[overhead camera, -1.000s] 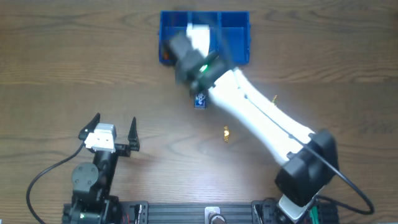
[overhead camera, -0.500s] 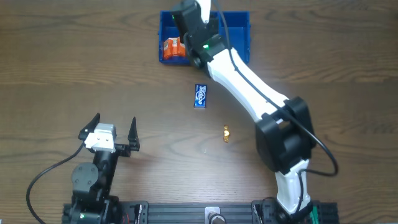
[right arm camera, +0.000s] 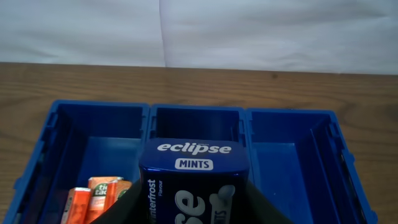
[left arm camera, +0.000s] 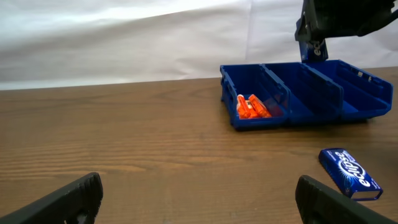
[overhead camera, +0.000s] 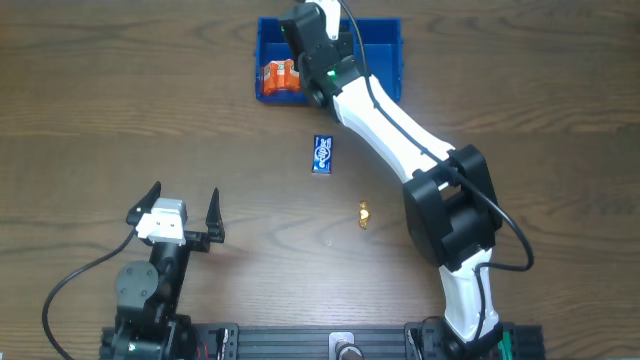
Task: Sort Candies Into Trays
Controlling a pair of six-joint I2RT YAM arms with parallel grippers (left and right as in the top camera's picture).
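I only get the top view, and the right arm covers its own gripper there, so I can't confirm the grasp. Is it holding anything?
Observer: Yes, the right gripper is shut on a dark blue mint tin.
Operator: Which compartment is it lined up with?
Observer: The blue tray's middle compartment, judging by the right wrist view.
Operator: Is it down inside yet?
Observer: No; the left wrist view shows the tin hanging above the tray's rim.
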